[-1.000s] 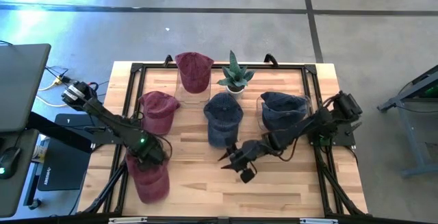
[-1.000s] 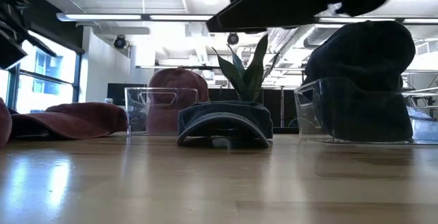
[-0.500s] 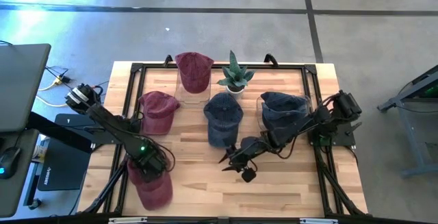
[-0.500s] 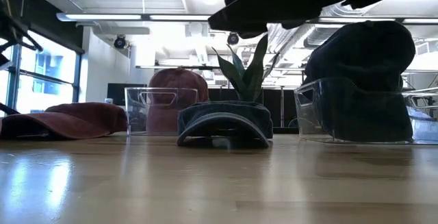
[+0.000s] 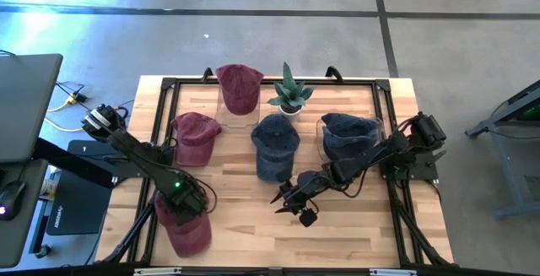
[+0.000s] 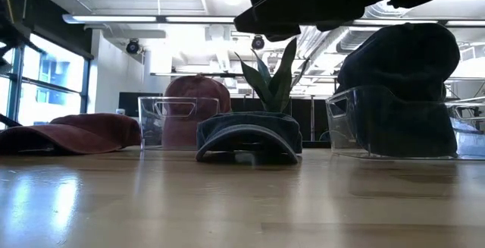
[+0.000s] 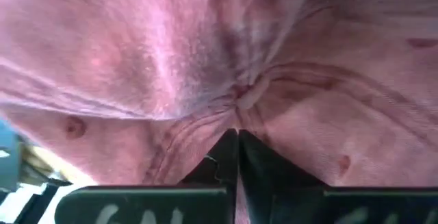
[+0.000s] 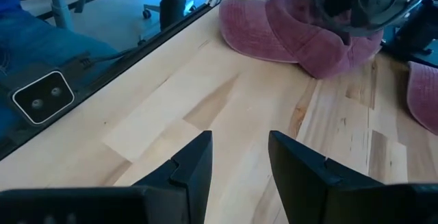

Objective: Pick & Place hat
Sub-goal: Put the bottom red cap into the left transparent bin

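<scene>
Left wrist view: jaws pinching maroon hat.

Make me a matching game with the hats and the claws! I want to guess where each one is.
Things:
1. left claw
2. right claw
3. blue hat in the table's middle
4. plant

Places or states:
A. open, over bare wood
B. between two clear bins at the back
C. lying flat on the table, in no bin
D. shut on the red hat at the front edge

Pairs: 1-D, 2-A, 3-C, 4-B
</scene>
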`<state>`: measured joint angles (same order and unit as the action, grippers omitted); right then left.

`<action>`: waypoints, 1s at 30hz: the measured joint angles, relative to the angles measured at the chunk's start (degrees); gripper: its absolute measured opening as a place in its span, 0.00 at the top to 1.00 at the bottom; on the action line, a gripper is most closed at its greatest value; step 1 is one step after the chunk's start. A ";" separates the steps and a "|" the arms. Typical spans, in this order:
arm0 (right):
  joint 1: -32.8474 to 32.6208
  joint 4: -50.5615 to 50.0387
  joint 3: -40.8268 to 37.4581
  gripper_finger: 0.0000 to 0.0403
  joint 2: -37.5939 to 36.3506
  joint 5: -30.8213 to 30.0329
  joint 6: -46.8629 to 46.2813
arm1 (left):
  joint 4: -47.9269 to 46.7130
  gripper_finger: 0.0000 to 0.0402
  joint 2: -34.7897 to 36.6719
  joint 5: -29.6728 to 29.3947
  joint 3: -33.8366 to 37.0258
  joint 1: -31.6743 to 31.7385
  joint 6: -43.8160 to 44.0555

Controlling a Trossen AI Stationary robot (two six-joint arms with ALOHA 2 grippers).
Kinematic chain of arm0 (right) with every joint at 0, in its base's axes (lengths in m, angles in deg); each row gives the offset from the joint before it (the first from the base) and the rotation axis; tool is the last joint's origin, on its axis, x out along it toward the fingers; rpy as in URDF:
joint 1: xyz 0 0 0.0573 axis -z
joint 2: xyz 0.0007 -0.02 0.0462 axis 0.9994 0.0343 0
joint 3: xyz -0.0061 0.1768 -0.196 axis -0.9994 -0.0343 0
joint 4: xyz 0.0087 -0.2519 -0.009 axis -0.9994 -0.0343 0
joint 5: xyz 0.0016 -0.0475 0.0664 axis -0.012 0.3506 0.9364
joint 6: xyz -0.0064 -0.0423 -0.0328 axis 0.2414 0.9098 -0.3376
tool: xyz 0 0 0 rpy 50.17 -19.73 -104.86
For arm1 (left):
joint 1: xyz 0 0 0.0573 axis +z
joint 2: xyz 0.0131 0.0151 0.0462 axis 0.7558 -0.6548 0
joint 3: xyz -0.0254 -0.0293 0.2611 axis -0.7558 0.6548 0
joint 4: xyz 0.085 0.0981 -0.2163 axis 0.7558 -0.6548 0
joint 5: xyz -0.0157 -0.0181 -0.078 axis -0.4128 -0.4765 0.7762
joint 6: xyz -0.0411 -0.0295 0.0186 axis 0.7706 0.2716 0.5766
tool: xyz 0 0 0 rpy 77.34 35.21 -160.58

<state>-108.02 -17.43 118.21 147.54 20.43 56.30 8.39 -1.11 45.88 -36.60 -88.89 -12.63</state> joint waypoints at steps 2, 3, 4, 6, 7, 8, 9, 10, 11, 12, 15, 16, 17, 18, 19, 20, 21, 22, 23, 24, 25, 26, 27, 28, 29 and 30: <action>0.08 0.00 0.00 0.65 0.00 0.00 0.00 | -2.42 0.99 0.21 -3.23 -2.39 0.00 -0.75; 0.08 0.01 0.00 0.65 0.00 0.00 0.00 | -3.19 0.99 0.60 -5.20 -3.64 -0.02 -1.71; 0.11 0.00 0.00 0.65 0.00 -0.09 0.00 | -3.38 0.99 0.98 -7.52 -5.02 -0.09 -2.75; 0.11 -0.01 0.00 0.65 0.00 -0.53 0.02 | -2.83 1.00 1.51 -11.99 -7.52 -0.09 -4.32; 0.11 0.00 0.00 0.65 0.00 -0.61 0.02 | -3.34 1.00 1.70 -14.34 -8.40 -0.09 -4.40; 0.11 0.00 0.00 0.65 0.00 -0.61 0.02 | -4.67 0.99 1.84 -15.97 -9.20 -0.04 -4.26; 0.11 -0.02 0.00 0.65 0.00 -0.61 0.02 | -6.02 0.99 1.86 -17.06 -9.98 0.04 -4.17; 0.11 -0.04 0.00 0.65 0.00 -0.61 0.02 | -6.77 0.98 1.86 -17.85 -10.60 0.04 -4.17; 0.11 -0.09 0.00 0.65 0.00 -0.60 0.02 | -7.41 0.97 1.86 -18.30 -10.91 0.02 -4.42; 0.11 -0.19 0.00 0.65 0.00 -0.59 0.00 | -8.43 0.96 1.86 -18.44 -10.98 0.02 -4.46; 0.11 -0.81 0.00 0.65 -0.02 -0.51 -0.42 | -8.99 0.86 1.86 -19.56 -10.19 0.02 -4.01; 0.11 -0.96 0.00 0.65 -0.02 -0.33 -0.44 | -8.71 0.82 1.86 -19.74 -9.65 0.02 -3.51; 0.11 -1.15 0.00 0.65 -0.02 -0.19 -0.44 | -8.18 0.76 1.86 -20.10 -8.87 0.02 -2.72; 0.11 -1.31 0.00 0.65 -0.02 -0.17 -0.46 | -7.05 0.70 1.86 -20.31 -7.89 0.02 -2.01; 0.11 -1.49 0.00 0.65 -0.02 -0.17 -0.46 | -5.31 0.64 1.86 -20.43 -6.74 0.02 -1.39; 0.11 -1.64 0.00 0.65 -0.02 -0.15 -0.44 | -3.77 0.58 1.86 -20.57 -5.57 0.02 -0.88; 0.11 -1.68 0.00 0.65 -0.02 -0.15 -0.44 | -2.59 0.52 1.86 -20.37 -4.21 0.02 -0.32; 0.11 -1.73 0.00 0.65 -0.02 -0.15 -0.44 | -1.70 0.47 1.83 -19.62 -2.82 0.02 0.28; 0.11 -1.82 0.00 0.65 -0.02 -0.15 -0.44 | -1.00 0.41 1.81 -18.78 -1.49 0.02 0.93; 0.11 -1.95 0.00 0.65 -0.02 -0.15 -0.44 | -0.50 0.37 1.81 -17.78 -0.35 0.02 1.89; 0.11 -2.00 0.00 0.65 -0.02 -0.15 -0.42 | 0.01 0.34 1.81 -16.73 0.67 0.02 2.56; 0.11 -1.99 0.00 0.65 -0.02 -0.13 -0.42 | 0.32 0.32 1.81 -16.10 1.53 0.02 3.26; 0.11 -1.99 0.00 0.65 -0.02 -0.15 -0.42 | 0.66 0.32 1.81 -15.78 2.24 0.02 3.47; 0.11 -1.97 0.00 0.65 -0.02 -0.15 -0.42 | 1.12 0.33 1.81 -15.75 2.75 0.02 3.42; 0.11 -1.98 0.00 0.65 -0.02 -0.14 -0.39 | 1.73 0.36 1.81 -15.99 3.02 0.02 3.20; 0.11 -1.97 0.00 0.65 -0.02 -0.15 -0.39 | 2.10 0.40 1.81 -16.40 3.05 0.02 2.67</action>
<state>-107.91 -19.39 118.21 147.52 20.28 55.91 10.50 0.71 29.48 -33.55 -88.87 -9.96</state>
